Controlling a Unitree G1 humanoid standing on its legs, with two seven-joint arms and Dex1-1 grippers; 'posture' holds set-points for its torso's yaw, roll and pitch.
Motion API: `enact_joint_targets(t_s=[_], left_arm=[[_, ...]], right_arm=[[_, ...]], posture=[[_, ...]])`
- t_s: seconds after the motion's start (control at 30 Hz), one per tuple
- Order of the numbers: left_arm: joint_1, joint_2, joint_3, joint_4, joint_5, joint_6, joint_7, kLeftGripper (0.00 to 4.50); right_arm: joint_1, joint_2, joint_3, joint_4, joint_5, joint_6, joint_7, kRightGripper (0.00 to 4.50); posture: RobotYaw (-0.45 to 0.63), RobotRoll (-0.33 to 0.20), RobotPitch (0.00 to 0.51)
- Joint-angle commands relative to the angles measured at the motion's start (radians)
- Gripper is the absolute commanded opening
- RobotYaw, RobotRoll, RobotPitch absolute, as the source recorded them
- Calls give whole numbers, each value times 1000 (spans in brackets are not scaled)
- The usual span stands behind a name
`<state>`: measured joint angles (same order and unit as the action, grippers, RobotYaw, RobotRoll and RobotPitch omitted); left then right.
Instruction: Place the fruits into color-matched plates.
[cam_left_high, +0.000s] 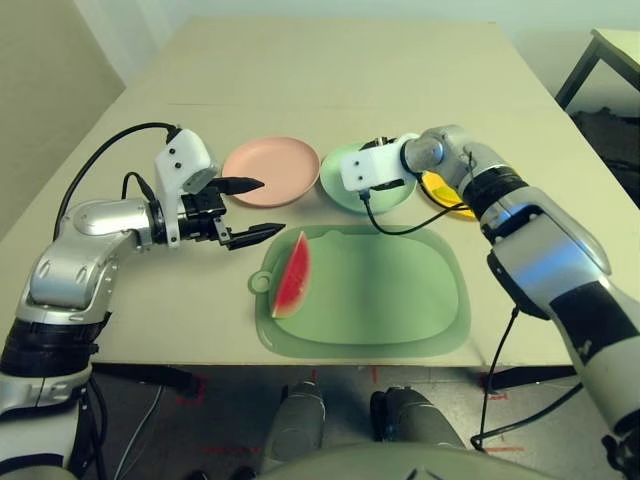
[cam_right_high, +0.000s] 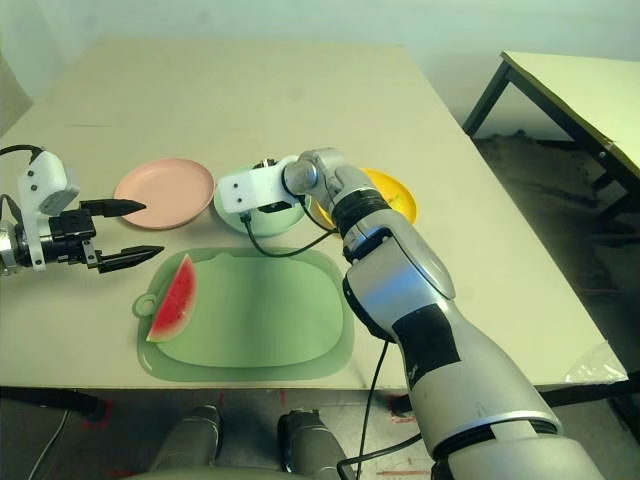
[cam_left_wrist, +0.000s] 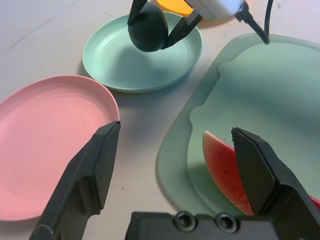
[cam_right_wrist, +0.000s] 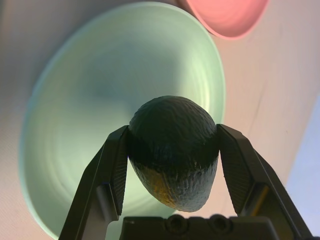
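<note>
Avocado (cam_right_wrist: 172, 150): you have it clamped between the two black fingers of your right gripper (cam_left_wrist: 159, 29), one finger on each flank, hanging just above the mint green plate (cam_left_wrist: 115, 60). No brand, label or writing can be read anywhere. Your left gripper (cam_left_high: 252, 208) stands wide apart with nothing in it, between the pink plate (cam_left_high: 272, 170) and the watermelon wedge (cam_left_high: 291, 276), which lies on the green cutting board (cam_left_high: 400, 300). A yellow plate (cam_right_high: 395, 198) sits behind your right forearm.

Watermelon (cam_left_high: 292, 276) on cutting board (cam_left_high: 400, 300), left side.
</note>
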<state>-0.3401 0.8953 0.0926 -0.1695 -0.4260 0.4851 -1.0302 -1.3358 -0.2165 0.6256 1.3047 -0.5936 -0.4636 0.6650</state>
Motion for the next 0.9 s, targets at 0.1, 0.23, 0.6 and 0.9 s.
enact_joint_targets(t_s=[0.1, 0.23, 0.6, 0.9], left_arm=[[32, 14, 8, -25, 0, 3, -9, 4500], [24, 6, -4, -15, 10, -14, -8, 4500], [-3, 47, -25, 55, 84, -219, -115, 4500], [-170, 97, -134, 250, 248, -683, -320, 4500]], right_arm=[[15, -7, 18, 11, -49, -30, -35, 4478], [9, -12, 6, 12, -52, -38, -34, 4478], [-27, -140, -197, -127, 168, -33, 191, 4478], [570, -307, -542, -1164, 677, 685, 367, 4478]], posture=[[168, 0, 105], [162, 0, 103], [155, 0, 104], [109, 0, 91]])
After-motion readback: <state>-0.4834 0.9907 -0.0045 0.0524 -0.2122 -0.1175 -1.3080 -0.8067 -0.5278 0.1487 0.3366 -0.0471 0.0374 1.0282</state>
